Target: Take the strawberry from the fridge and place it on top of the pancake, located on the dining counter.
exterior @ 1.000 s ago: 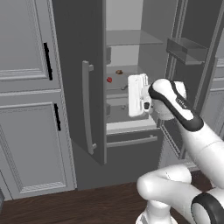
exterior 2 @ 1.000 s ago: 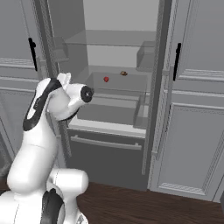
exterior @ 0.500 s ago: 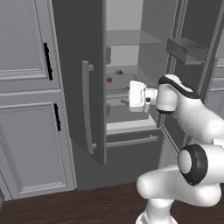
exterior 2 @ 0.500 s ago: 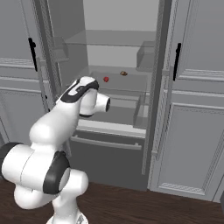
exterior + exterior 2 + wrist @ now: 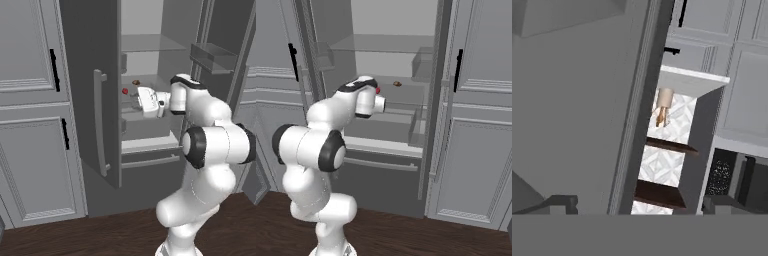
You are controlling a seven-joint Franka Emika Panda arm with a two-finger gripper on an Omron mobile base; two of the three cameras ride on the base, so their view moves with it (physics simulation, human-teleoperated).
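The strawberry is a tiny, round, red fruit lying on a pale grey shelf inside the fridge, whose doors stand open. A small brown item lies on the same shelf, farther back and to the right. The gripper reaches into the fridge just right of the strawberry, apart from it, its jaws spread wide and holding nothing.

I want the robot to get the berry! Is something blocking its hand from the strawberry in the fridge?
Nothing visible blocks it. The fridge door is open, and the strawberry sits uncovered on the shelf, just left of the open gripper. A small brown item lies further back, out of the way.
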